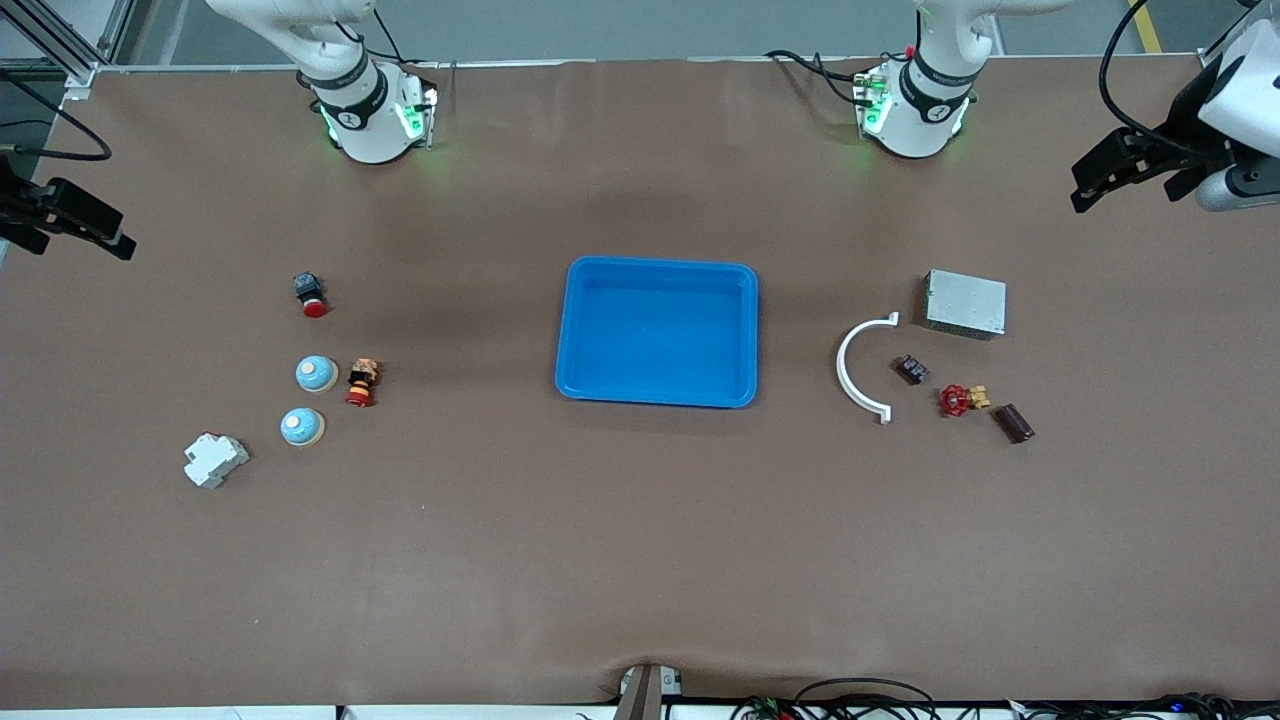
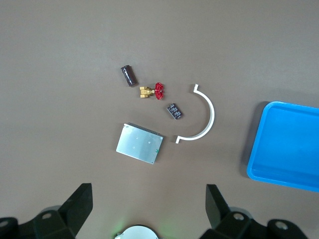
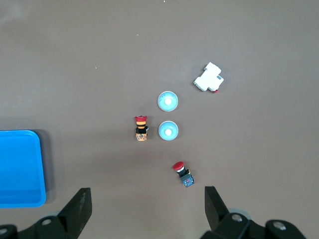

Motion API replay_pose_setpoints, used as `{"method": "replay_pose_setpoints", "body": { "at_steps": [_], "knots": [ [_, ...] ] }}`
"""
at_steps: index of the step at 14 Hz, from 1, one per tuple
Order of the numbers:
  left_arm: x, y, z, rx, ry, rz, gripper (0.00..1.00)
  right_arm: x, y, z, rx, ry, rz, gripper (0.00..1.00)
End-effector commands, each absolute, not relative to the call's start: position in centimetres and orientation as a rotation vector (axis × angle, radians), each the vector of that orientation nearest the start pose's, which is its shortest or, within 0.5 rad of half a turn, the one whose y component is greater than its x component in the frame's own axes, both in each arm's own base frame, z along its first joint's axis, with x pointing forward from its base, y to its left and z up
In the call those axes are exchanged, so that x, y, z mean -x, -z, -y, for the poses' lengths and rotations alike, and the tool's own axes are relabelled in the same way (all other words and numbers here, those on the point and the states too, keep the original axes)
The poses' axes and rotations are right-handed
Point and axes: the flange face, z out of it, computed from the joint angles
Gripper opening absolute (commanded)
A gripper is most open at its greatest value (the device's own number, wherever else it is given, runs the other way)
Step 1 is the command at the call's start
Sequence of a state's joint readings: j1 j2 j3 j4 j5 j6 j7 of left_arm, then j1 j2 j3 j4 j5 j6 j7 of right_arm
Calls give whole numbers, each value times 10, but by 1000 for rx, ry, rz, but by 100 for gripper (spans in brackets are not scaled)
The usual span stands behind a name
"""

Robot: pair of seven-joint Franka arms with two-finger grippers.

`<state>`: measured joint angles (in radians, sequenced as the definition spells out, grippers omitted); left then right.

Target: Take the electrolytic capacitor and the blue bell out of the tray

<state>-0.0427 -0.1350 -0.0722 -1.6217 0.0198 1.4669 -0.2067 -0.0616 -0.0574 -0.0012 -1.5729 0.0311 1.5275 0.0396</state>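
- The capacitor [image 1: 1013, 423], a dark brown cylinder, lies on its side on the brown table [image 1: 640, 560] toward the left arm's end, nearest the front camera of the parts there; the left wrist view also shows it [image 2: 129, 75].
- Just beside it is a small valve [image 1: 962, 399] with a red handwheel and brass body, apart from the capacitor.
- Two bells with blue domes sit toward the right arm's end: one bell [image 1: 316, 374] farther from the front camera, the second bell [image 1: 302, 427] nearer, close together but not touching.
- A push button with red and yellow parts [image 1: 361, 382] lies just beside the farther bell, on the side toward the tray.
- The blue tray [image 1: 575, 330] sits in the middle of the table, between the two groups, with nothing in it.
- Near the valve lie a small black block [image 1: 910, 370], a white curved strip [image 1: 855, 368] and a silver metal box [image 1: 965, 303].
- Near the bells are a red-capped button [image 1: 310, 293] and a white breaker [image 1: 214, 459].
- The left gripper [image 2: 148, 209] hangs high over its end of the table, fingers spread wide, holding nothing.
- The right gripper [image 3: 147, 209] hangs high over its own end, fingers likewise wide and empty.
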Motion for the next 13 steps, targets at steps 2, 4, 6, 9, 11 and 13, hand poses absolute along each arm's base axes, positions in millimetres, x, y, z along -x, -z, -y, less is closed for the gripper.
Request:
{"method": "replay_pose_setpoints", "body": {
  "at_steps": [2, 4, 6, 9, 11, 13],
  "knots": [
    [-497, -669, 54, 3095, -35, -68, 100, -532, -653, 26, 3164, 5, -114, 100],
    [-498, -668, 54, 3094, -37, -85, 100, -530, -651, 25, 3164, -32, -122, 100],
    [-499, -666, 55, 3094, -42, -78, 100, -529, -649, 25, 3162, -46, -124, 100],
    [-499, -666, 55, 3105, -44, -69, 100, -528, -648, 26, 3150, -65, -142, 100],
    [-500, -667, 54, 3107, -39, -62, 100, -527, -647, 27, 3148, -70, -144, 100],
    [-500, -668, 54, 3109, -37, -62, 100, -527, -647, 27, 3144, -70, -146, 100]
  ]
}}
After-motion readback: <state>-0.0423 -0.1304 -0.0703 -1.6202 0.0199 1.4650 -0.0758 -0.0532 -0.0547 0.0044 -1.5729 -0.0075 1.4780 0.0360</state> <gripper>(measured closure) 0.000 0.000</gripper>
